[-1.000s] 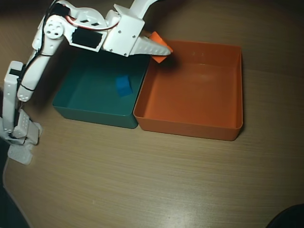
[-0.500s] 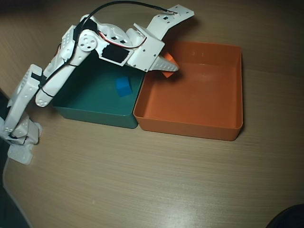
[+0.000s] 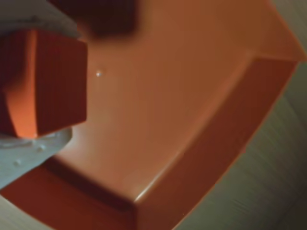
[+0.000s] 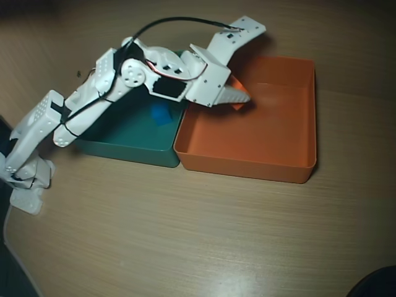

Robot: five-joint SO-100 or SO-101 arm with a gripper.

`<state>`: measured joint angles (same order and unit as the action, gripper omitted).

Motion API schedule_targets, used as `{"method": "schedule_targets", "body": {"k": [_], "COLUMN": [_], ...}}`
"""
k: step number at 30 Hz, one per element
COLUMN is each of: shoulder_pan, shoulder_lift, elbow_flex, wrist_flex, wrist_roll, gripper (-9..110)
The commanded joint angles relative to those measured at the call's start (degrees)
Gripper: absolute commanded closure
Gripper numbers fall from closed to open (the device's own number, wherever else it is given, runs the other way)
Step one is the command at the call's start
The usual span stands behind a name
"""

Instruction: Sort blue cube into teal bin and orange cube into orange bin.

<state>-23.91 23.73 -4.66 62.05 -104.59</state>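
Reaching low across the teal bin [image 4: 124, 139], gripper [image 4: 240, 100] clamping the orange cube [image 3: 43, 86] inside the orange bin [image 4: 272, 167].

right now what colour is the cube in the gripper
Orange; the cube shows best in the wrist view.

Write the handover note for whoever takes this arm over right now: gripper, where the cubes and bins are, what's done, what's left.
Gripper: shut on the orange cube, held above the floor of the orange bin, near its upper-left corner in the overhead view. The wrist view shows the cube clamped, with the bin floor below it.
Blue cube: lying in the teal bin, partly hidden by the arm in the overhead view.
Bins: side by side on the table, teal at left, orange at right in the overhead view.
Done: blue cube sorted.
Left: open the gripper to drop the orange cube into the orange bin, then pull the arm clear.
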Motion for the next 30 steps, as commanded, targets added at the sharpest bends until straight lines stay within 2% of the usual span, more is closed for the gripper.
{"method": "schedule_targets", "body": {"k": [1,6,8,14,19,30], "shoulder_pan": [0.4,0.2,0.2,0.4,0.4,0.4], "shoulder_lift": [1.0,-0.2,-0.2,-0.1,-0.1,0.4], "elbow_flex": [-5.4,-5.3,-5.3,-5.4,-5.4,-5.4], "wrist_flex": [-2.5,-2.1,-2.1,-2.8,-2.8,-2.2], "wrist_roll": [0.4,0.5,1.8,5.3,5.2,5.2], "gripper": [107,106,102,78,63,62]}}
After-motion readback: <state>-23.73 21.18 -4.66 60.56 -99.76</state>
